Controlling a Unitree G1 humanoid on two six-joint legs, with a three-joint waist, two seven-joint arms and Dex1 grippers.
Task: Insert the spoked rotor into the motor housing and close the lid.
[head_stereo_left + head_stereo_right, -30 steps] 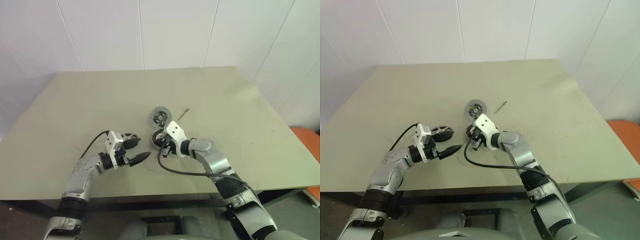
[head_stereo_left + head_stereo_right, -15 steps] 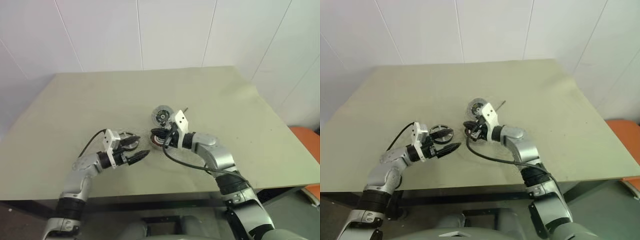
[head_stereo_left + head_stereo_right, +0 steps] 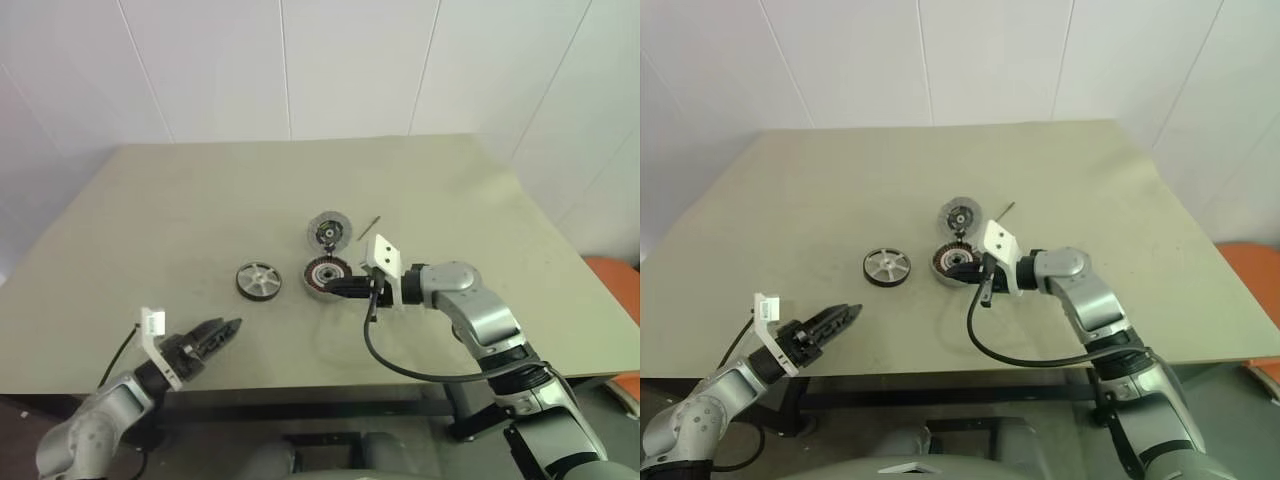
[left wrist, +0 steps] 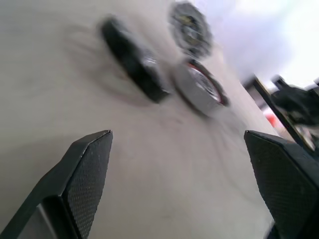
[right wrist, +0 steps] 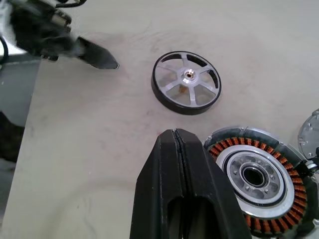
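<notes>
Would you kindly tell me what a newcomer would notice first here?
Three round metal parts lie mid-table: a spoked wheel, a copper-wound motor housing, and a smaller disc behind it. The shut right gripper hovers at the housing; the open left gripper hangs near the table's front edge.

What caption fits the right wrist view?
Shut right hand beside the copper-wound motor housing, spoked wheel lying beyond.

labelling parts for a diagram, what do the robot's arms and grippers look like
Both arms are silver-grey metal with rounded segments and black bands at the joints. Each wrist carries a small white block and a loose black cable that loops back along the forearm. The left gripper and the right gripper each have two black tapered fingers; the left wrist view shows a fine textured surface on the fingers.
</notes>
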